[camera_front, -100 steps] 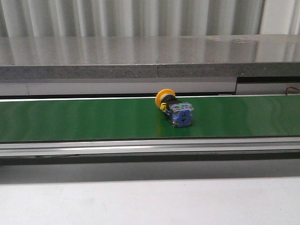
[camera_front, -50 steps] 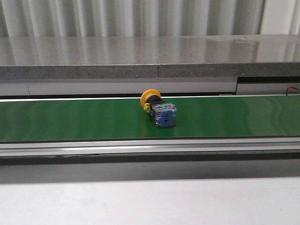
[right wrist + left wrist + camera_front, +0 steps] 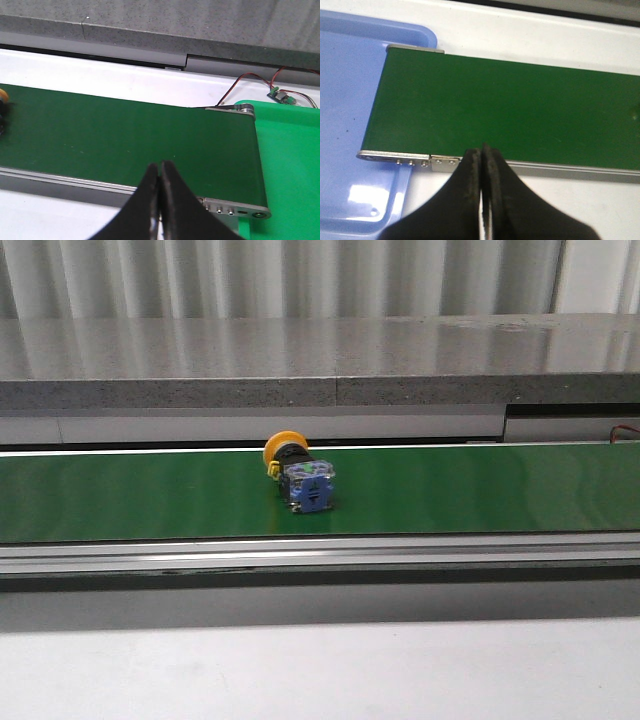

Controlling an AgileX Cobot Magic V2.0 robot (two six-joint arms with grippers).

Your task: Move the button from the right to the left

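The button (image 3: 300, 477) lies on its side on the green belt (image 3: 120, 495) near the middle of the front view, yellow head toward the back, blue block toward me. A sliver of its yellow head (image 3: 3, 95) shows at the edge of the right wrist view. My left gripper (image 3: 481, 152) is shut and empty, over the near rail at the belt's left end. My right gripper (image 3: 159, 167) is shut and empty, over the near rail close to the belt's right end. Neither gripper shows in the front view.
A blue tray (image 3: 345, 125) sits under the belt's left end. A green tray (image 3: 290, 175) sits at the belt's right end. A small circuit board with red and black wires (image 3: 281, 94) lies behind it. A grey stone ledge (image 3: 320, 360) runs behind the belt.
The button has travelled leftward along the belt, from right of centre to about the centre of the front view, keeping its orientation.
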